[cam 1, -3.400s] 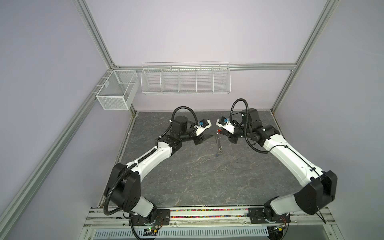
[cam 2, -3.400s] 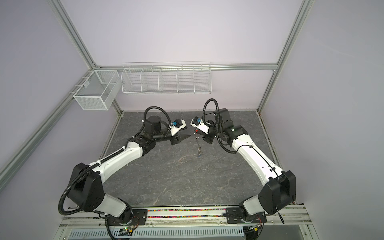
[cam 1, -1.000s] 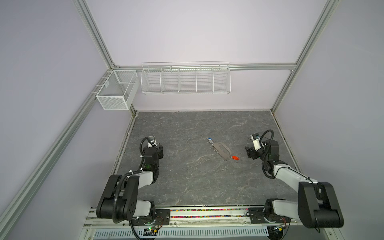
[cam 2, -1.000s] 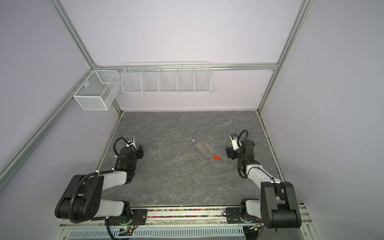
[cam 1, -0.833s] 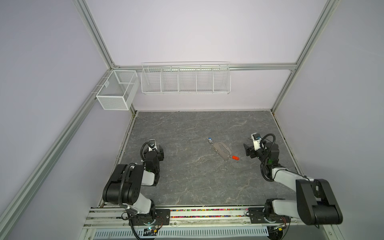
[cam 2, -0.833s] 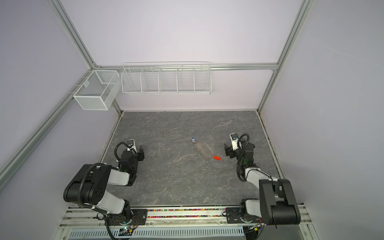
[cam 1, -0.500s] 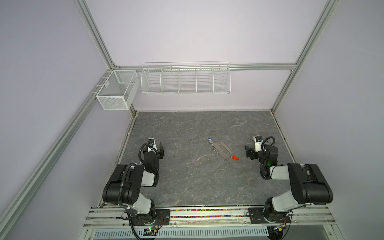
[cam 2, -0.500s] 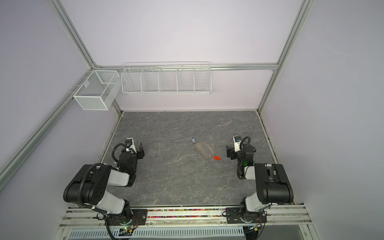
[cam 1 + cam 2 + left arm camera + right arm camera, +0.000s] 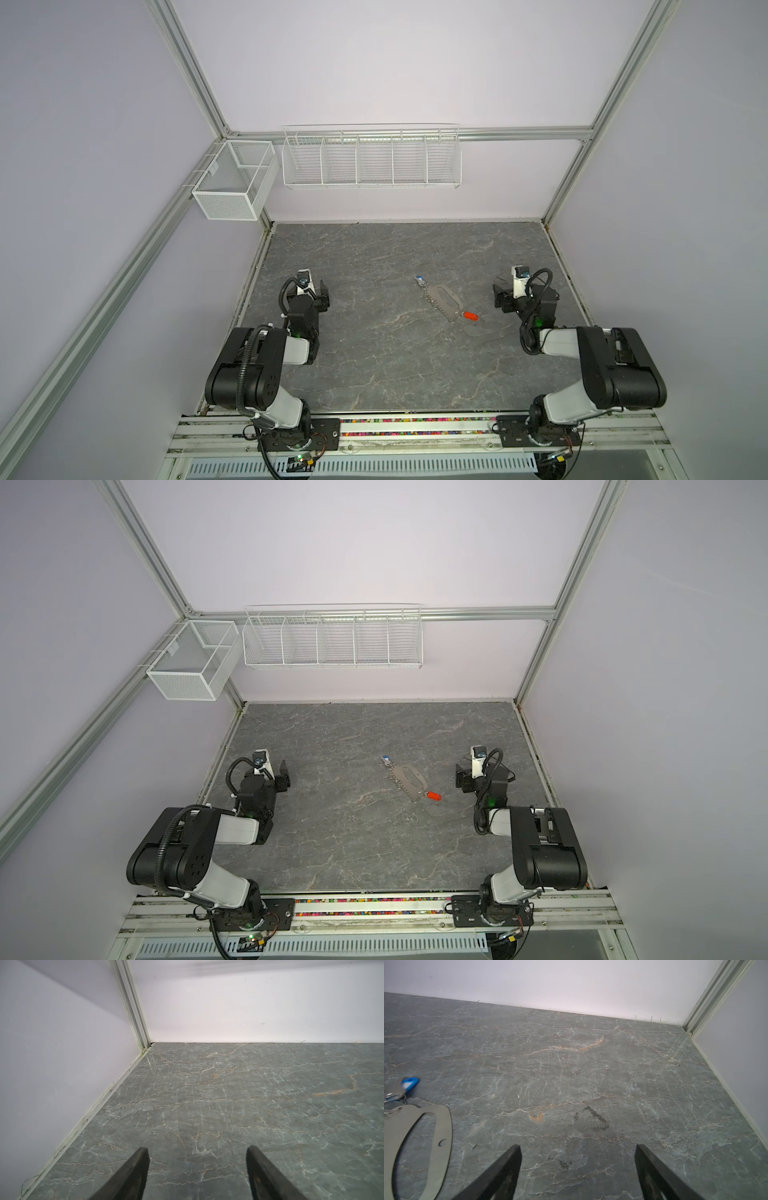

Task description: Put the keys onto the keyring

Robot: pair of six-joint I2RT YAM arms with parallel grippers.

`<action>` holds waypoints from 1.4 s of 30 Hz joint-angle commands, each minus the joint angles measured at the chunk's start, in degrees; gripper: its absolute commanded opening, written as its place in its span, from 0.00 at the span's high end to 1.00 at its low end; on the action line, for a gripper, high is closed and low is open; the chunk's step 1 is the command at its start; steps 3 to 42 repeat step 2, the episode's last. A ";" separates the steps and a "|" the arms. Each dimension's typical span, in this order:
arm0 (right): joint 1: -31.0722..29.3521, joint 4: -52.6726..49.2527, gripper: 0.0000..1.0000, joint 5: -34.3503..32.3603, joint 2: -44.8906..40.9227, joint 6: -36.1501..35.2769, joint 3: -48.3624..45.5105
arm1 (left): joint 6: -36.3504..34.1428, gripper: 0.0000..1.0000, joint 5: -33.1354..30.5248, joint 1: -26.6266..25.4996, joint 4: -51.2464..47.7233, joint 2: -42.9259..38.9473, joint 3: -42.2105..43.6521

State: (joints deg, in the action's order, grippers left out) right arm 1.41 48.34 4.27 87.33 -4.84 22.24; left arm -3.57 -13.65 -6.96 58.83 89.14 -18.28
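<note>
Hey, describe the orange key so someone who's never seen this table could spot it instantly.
On the grey marbled table, right of centre, lies a flat grey keyring. The orange key sits at its near end, toward the robot. Its bright orange-red tag sets it apart from the blue key at the far end.

We see a dark-grey, pale-veined, stone-look tabletop [image 9: 374,357], smooth, with a faint sheen at its far corners. On it the flat grey metal keyring holder [image 9: 444,1126] looks matt and smooth, and its small silver rings [image 9: 393,1097] look shinier. The oblong blue plastic tag [image 9: 410,1082] looks glossy; the oblong orange-red plastic tag [image 9: 471,316] is too small to judge. The right gripper [image 9: 577,1148] shows matt black fingers [image 9: 502,1172].
</note>
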 commanded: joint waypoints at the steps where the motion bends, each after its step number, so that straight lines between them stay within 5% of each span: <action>1: 0.08 1.15 0.12 -0.87 -0.25 1.27 -0.57 | 0.66 0.25 -0.06 0.46 -1.95 -0.29 -1.75; 42: 0.07 1.77 0.12 -0.79 -0.04 1.32 -0.66 | 0.67 0.25 -0.06 0.46 -1.92 -0.36 -1.71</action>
